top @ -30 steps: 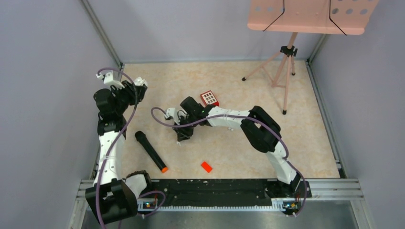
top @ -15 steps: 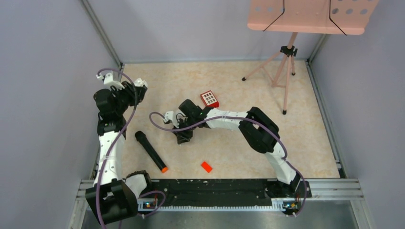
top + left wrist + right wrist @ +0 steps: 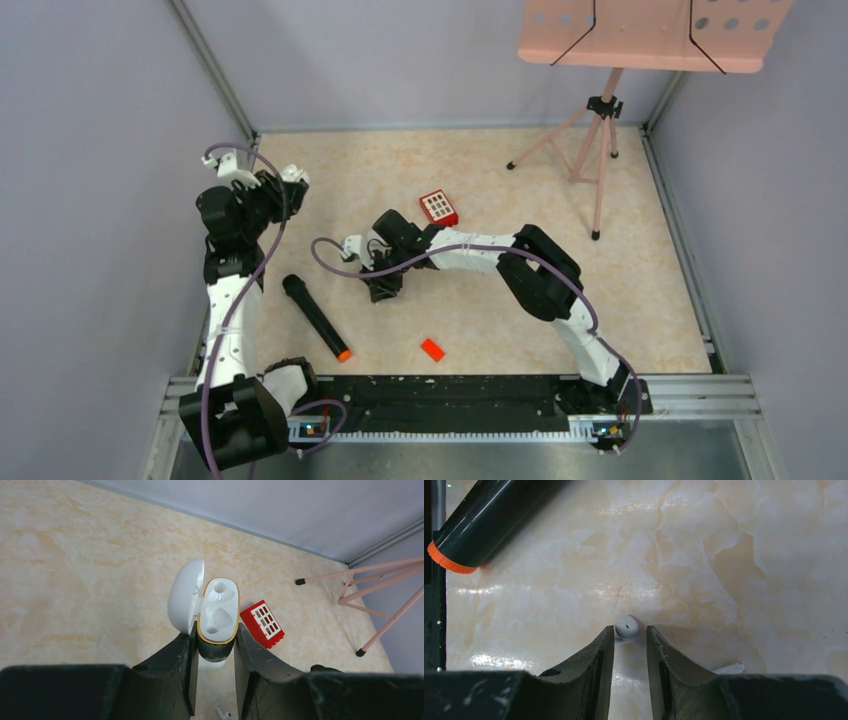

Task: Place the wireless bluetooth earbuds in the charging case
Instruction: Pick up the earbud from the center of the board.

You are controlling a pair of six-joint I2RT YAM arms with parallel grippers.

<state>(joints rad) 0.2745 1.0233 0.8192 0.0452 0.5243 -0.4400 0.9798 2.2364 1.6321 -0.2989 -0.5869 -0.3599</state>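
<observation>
My left gripper (image 3: pixel 214 631) is raised at the left (image 3: pixel 288 180) and shut on the charging case (image 3: pixel 218 615). The case is white with a gold rim, its lid is open and both sockets are empty. My right gripper (image 3: pixel 630 630) is low over the floor at mid-table (image 3: pixel 383 290). Its jaws are slightly open on either side of a white earbud (image 3: pixel 626 628) that lies on the floor at the fingertips. A second earbud's stem (image 3: pixel 730 668) pokes out beside the right finger. One earbud (image 3: pixel 223 714) shows far below the case in the left wrist view.
A red block (image 3: pixel 438 206) lies just behind the right gripper. A black microphone with an orange end (image 3: pixel 315 317) lies to its left. An orange-red chip (image 3: pixel 432 349) lies near the front. A pink music stand (image 3: pixel 603 120) stands at the back right.
My right gripper has shifted slightly left and towards the earbud on the floor. The left arm has held still with the case.
</observation>
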